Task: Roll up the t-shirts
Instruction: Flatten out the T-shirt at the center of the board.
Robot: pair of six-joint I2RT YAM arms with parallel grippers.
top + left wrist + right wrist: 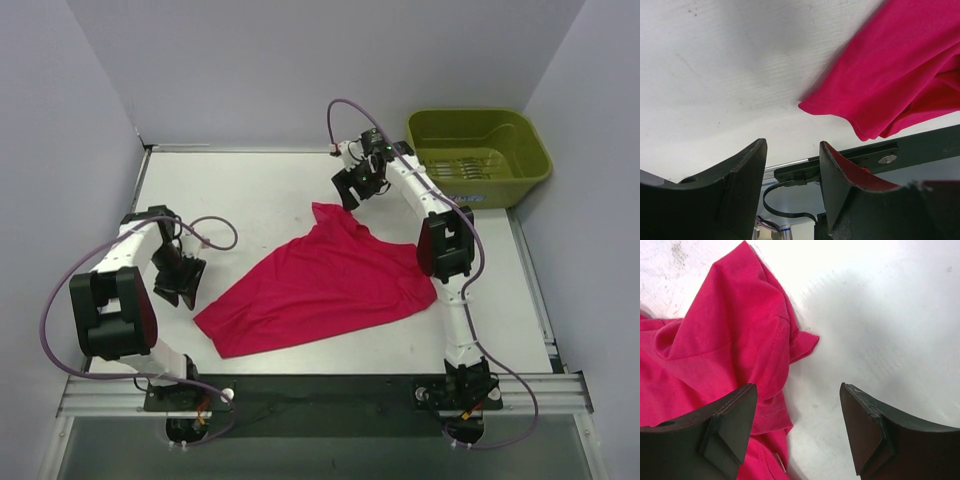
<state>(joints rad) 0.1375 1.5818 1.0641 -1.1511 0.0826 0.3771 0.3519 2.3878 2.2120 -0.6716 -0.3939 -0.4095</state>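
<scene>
A magenta-red t-shirt (325, 285) lies crumpled and partly folded on the white table, stretching from near left to far middle. My left gripper (178, 285) is open and empty, just left of the shirt's near-left corner (875, 100). My right gripper (358, 187) is open and empty, low over the shirt's far end, where a sleeve and folds (735, 355) show beside bare table. A bit of white label (781, 463) peeks out near the left finger.
An olive-green plastic bin (480, 155) stands at the far right corner. Grey walls close in the table on three sides. A black rail (320, 392) runs along the near edge, with cables looping from both arms.
</scene>
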